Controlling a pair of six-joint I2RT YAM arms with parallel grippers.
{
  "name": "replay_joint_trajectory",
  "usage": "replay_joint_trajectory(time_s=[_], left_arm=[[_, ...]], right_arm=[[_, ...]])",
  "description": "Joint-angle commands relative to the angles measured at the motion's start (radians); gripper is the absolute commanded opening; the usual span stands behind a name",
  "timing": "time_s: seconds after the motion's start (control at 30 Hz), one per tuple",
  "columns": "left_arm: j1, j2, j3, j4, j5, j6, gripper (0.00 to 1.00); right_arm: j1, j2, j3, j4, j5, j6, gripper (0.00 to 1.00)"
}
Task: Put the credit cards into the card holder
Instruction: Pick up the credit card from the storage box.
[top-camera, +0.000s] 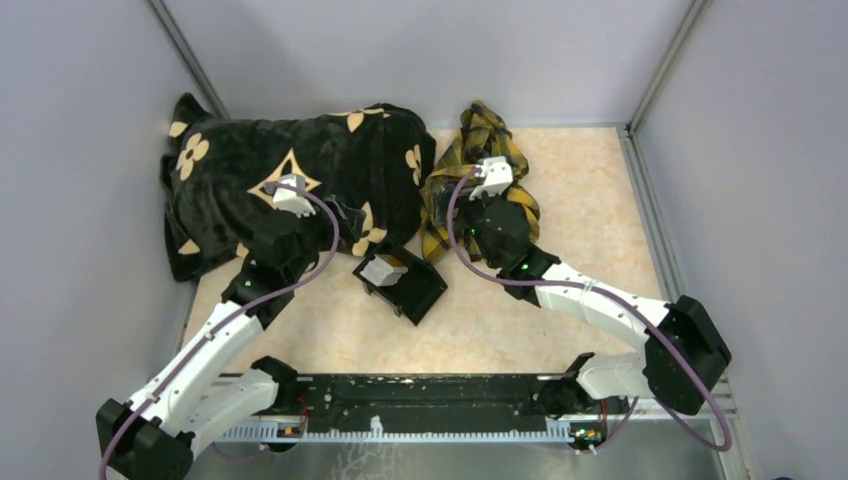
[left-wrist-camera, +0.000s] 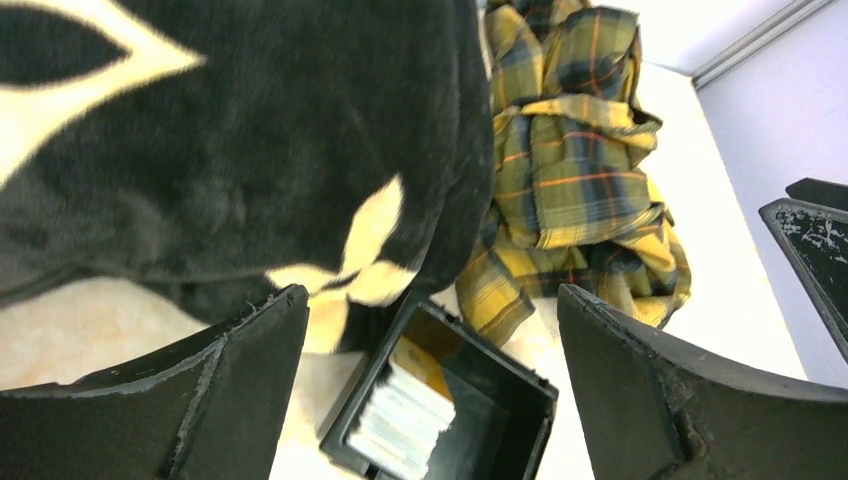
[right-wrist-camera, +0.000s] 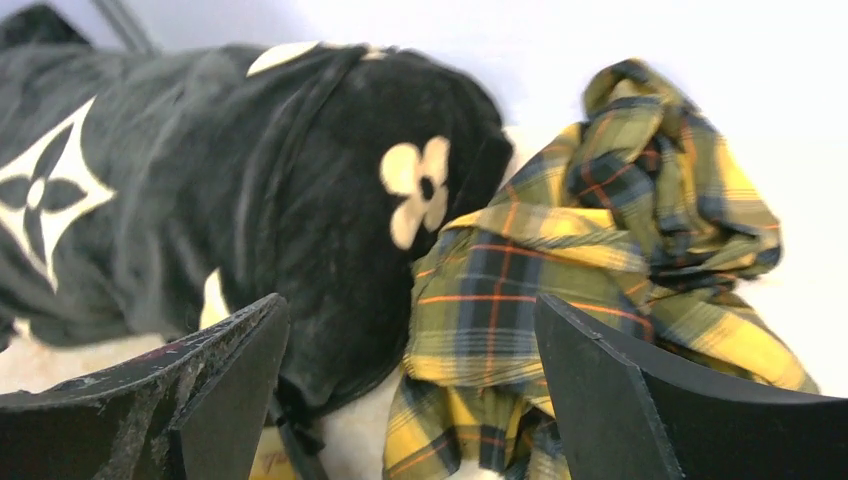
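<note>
Currently no card has gone into the card holder, so the whole task is left, as far as these views show. Starting from the near edge of the counter (top-camera: 580, 200): the black tray (top-camera: 428, 297) sits about mid-counter, a little toward the left edge, set at an angle. It holds the credit cards (top-camera: 383, 270) as one pale stack on edge against its left wall; the rest of the tray is bare. A tan piece (left-wrist-camera: 425, 362) stands at the far end of the stack; I cannot tell whether it is a card or something else. Next out, the left gripper (left-wrist-camera: 432, 295) hangs above the tray's far-left rim, over the hem of the blanket, fingers spread wide with nothing between them. The right gripper (right-wrist-camera: 412, 300) is further toward the far edge, high over the seam where the two fabrics meet, jaws likewise wide apart and empty. Beyond them, the black blanket (top-camera: 300, 150) with cream flower marks fills the far-left corner, and a yellow plaid cloth (top-camera: 480, 140) lies crumpled at the middle of the far edge, touching the blanket. The card holder is not identifiable in any view. A tan scrap (right-wrist-camera: 268, 465) shows at the blanket's edge in the right wrist view, too cropped to name. Judgement: the holder is probably under fabric, so it must be found first, then opened, then the cards moved.
</note>
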Motion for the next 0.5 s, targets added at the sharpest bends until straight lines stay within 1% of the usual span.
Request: replay_joint_trajectory(time_s=[0.0,0.13,0.23,0.47], left_arm=[[0.007,-0.045,-0.033,-0.115,-0.031,-0.079,0.99],[0.007,-0.094,-0.081,-0.179,-0.025,-0.171,0.93],[0.007,-0.145,-0.127,-0.223,-0.025,-0.235,0.91],[0.007,-0.219,-0.182,-0.363,-0.007,-0.375,0.92]], right_arm=[[0.072,0.038,0.074,-0.067,-0.136,-0.094,0.9],[0.125,0.091,0.107,-0.125,-0.183,-0.13,0.82],[0.159,0.13,0.124,-0.16,-0.179,-0.148,0.81],[0.177,0.191,0.181,-0.271,-0.308,-0.108,0.8]])
